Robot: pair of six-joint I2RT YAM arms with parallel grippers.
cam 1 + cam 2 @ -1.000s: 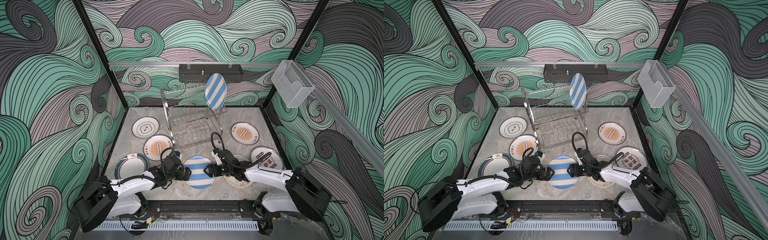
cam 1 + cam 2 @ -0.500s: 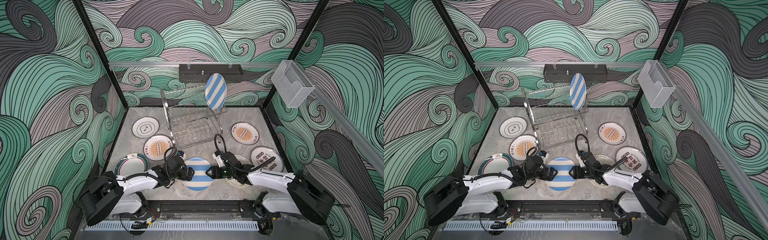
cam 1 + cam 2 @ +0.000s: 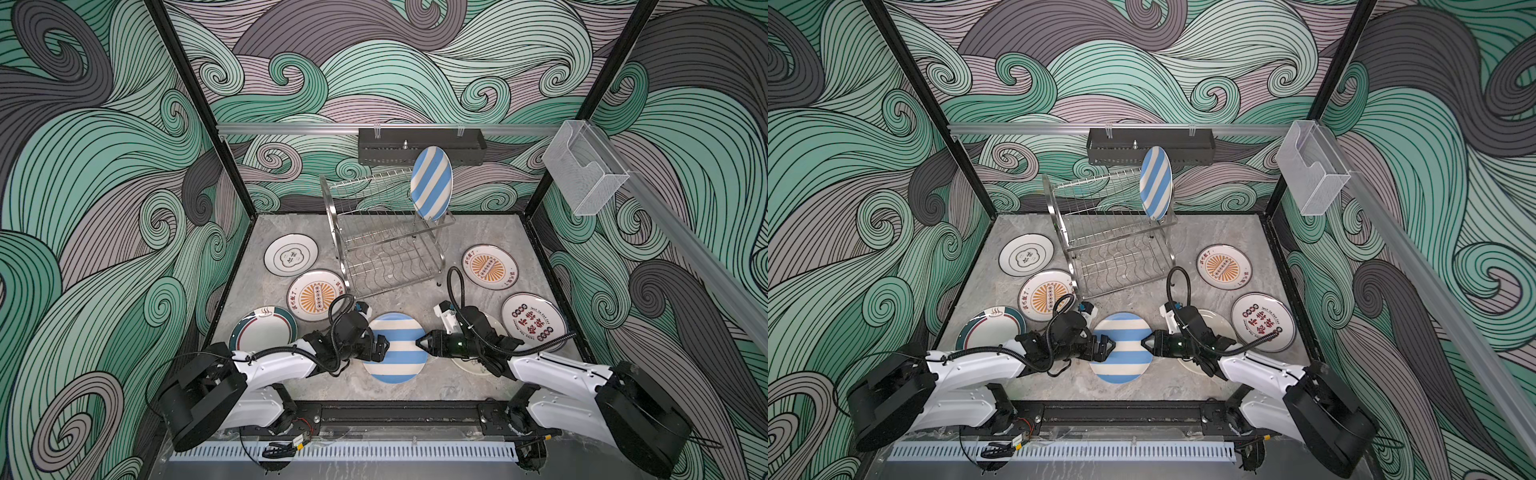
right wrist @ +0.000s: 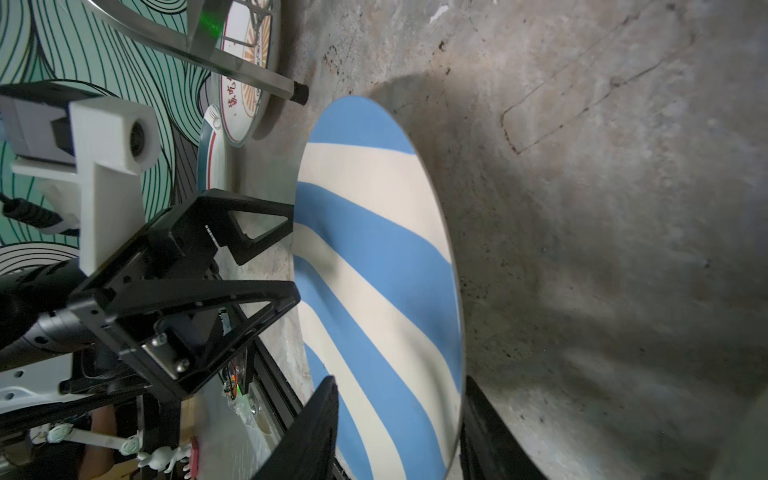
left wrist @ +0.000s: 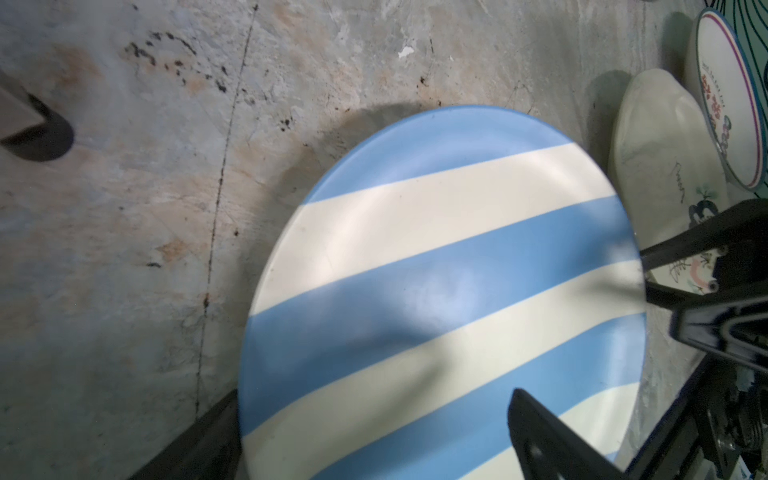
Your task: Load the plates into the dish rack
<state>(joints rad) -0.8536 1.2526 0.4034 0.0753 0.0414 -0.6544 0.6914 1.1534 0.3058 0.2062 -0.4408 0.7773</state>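
- Where the right gripper (image 3: 419, 343) meets the striped plate (image 3: 395, 332), its jaws stand partly apart around the rim. In the right wrist view one finger (image 4: 316, 428) lies over the face and the other behind the edge. Whether they pinch the plate, I cannot tell.
- The left gripper (image 3: 384, 345) sits at the opposite rim with its jaws wide. In the left wrist view one finger (image 5: 548, 436) is above the plate and the other beneath it.
- The striped plate is at the front middle of the table (image 3: 478, 232), between the two grippers, and throws a broad shadow on the marble.
- Partly under the right arm lies the cream plate (image 5: 656, 166), just beside the striped one. Next to it is the red-character plate (image 3: 533, 322), and farther back the right sunburst plate (image 3: 489, 267).
- On the left lie the teal-rimmed plate (image 3: 262, 336), the left sunburst plate (image 3: 316, 296) just beside the rack's front corner, and the cloud plate (image 3: 291, 254) behind it.
- The dish rack (image 3: 386, 249) stands at the back middle of the table. A second striped plate (image 3: 431, 183) stands on edge at the right end of its upper tier.
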